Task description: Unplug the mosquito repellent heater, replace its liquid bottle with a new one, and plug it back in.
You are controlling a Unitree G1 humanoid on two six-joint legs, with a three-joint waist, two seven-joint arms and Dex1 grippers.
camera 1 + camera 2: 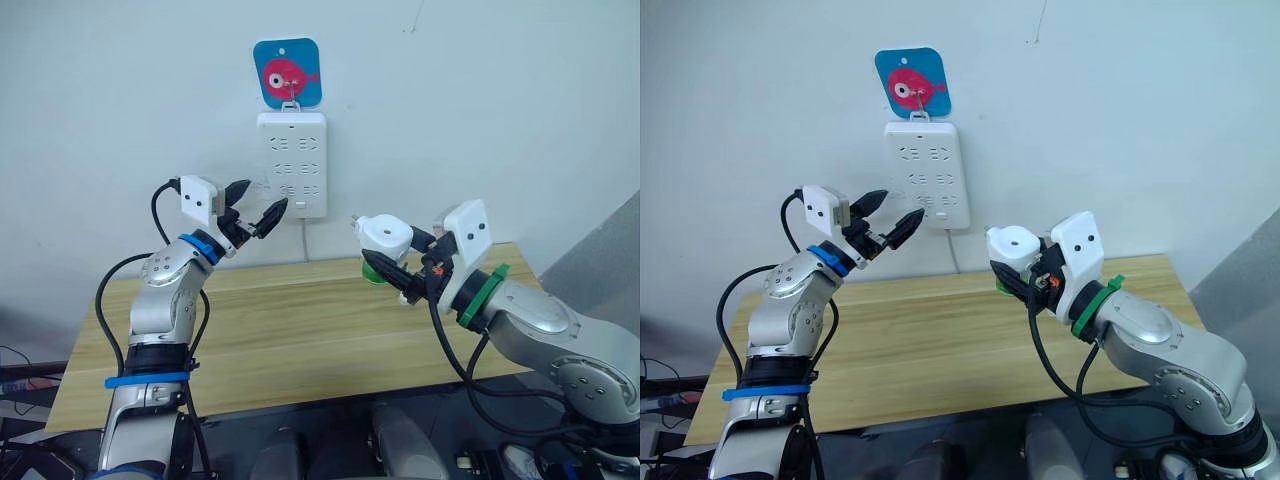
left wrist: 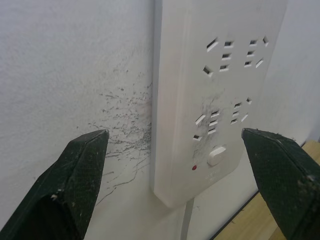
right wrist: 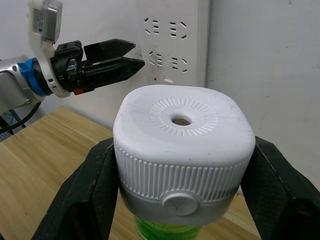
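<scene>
Clamped between right claw point(image 3: 180, 200) fingers: mosquito repellent heater point(image 3: 182, 150); left claw point(image 1: 262, 208) spread, well apart.

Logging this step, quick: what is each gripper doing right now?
Left gripper: open, holding nothing, near the power strip.
Right gripper: shut on the mosquito repellent heater.

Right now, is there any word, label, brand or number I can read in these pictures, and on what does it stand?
None can be read.
Power strip: sockets, a switch and a red lamp, no print readable.
Blue card above it: a pink fish picture, no words.
Mosquito repellent heater in the right pincer: plain white, no label showing.
</scene>
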